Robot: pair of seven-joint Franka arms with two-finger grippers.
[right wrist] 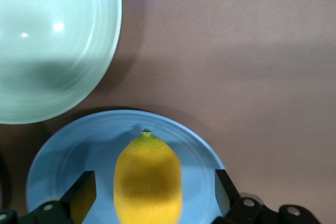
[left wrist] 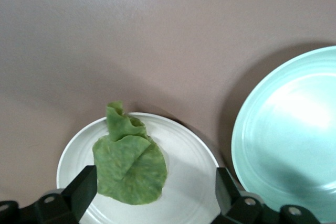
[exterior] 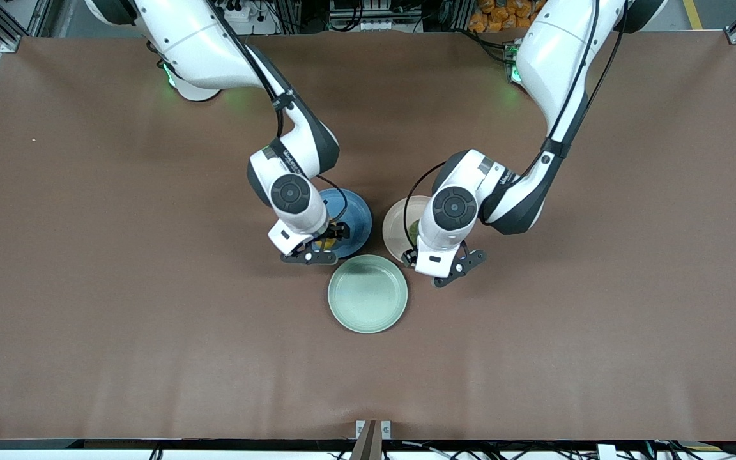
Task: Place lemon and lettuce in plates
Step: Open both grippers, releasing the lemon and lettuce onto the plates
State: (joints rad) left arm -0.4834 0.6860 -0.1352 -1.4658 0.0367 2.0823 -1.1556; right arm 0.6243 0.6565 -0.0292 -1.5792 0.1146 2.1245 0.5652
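Lying nearest the front camera of the three plates, the mint plate serves as the landmark; it holds nothing. Its rim also shows in both wrist views.

Just farther from the camera than the mint plate, toward the right arm's end of the table, is the blue plate. The lemon lies on this plate, its stem tip pointing toward the plate's rim. In the front view only a sliver of yellow shows under the wrist. The right gripper hangs low over the blue plate, close to the mint plate's rim. Its fingers are spread, one on each side of the lemon, with a clear gap between each and the rind.

Also just farther than the mint plate, toward the left arm's end, is the beige plate, close beside the blue one. The lettuce lies on this plate, flat for the most part, with one crumpled edge curling up near the rim; a bit of green shows in the front view. The left gripper hovers over the beige plate's near edge. Its fingers are spread wide on either side of the leaf, apart from it.
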